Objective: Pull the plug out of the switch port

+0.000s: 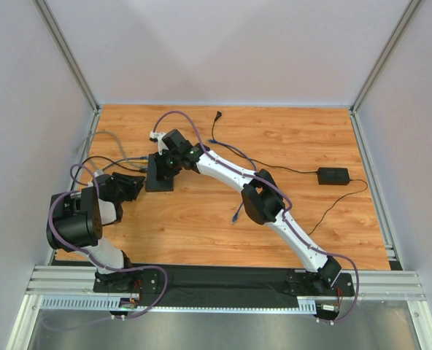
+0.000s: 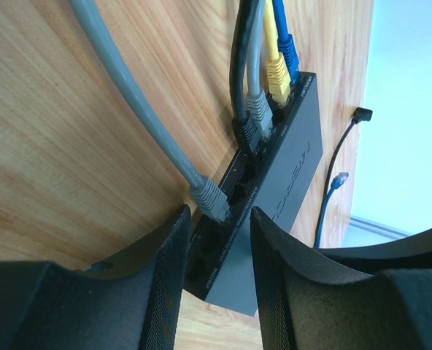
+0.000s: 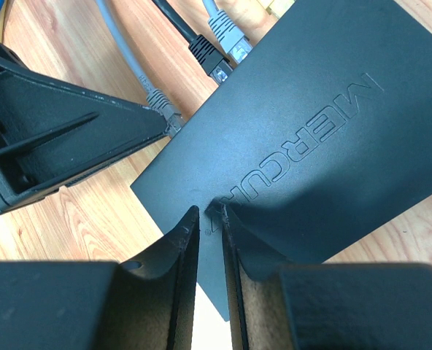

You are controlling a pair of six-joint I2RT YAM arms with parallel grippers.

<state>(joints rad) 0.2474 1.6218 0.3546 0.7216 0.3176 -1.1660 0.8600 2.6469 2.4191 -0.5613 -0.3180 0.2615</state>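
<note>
switch [image 3: 311,138] flat | port edge [image 2: 234,193] faces left fingers [image 2: 216,273]

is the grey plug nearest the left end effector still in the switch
In: the grey plug sits seated in the switch port, between the open left end effector fingers.

The left gripper [image 2: 217,248] is straddling a grey plug [image 2: 210,199] seated in the switch [image 2: 285,182], its fingers [image 2: 165,270] standing apart on either side. Further along, black, grey, yellow [image 2: 276,79] and blue plugs are sitting in neighbouring ports.
</note>
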